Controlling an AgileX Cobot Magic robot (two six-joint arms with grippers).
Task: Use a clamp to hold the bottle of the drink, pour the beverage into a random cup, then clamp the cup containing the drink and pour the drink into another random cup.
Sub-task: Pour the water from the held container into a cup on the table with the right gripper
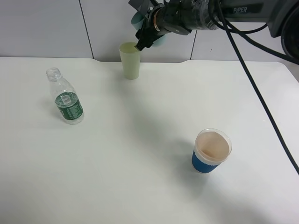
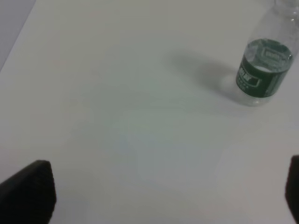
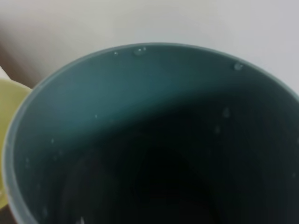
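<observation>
Exterior high view, from the left: the clear plastic bottle (image 1: 66, 97) stands upright and uncapped on the white table (image 1: 140, 154), ribbed, with a green label band. The left gripper (image 2: 168, 179) shows only in its wrist view, its 2 dark fingers spread wide over bare table with nothing between them, the bottle well apart. Farther right, at the table's back edge, stands the pale yellow-green cup (image 1: 130, 60), smooth, tapered and upright. Directly above its rim the right gripper (image 1: 145, 38) is clamped on the teal cup (image 3: 149, 93), tipped steeply so its long axis leans toward the yellow cup and its mouth hangs over that opening. The right wrist view looks down the teal cup's matte wall, beaded with droplets; the dark bottom hides any liquid left. This looks like the second pour, which turns on keeping lip over mouth. At the front right sits 1 blue-sleeved cup (image 1: 211, 150), tan inside.
</observation>
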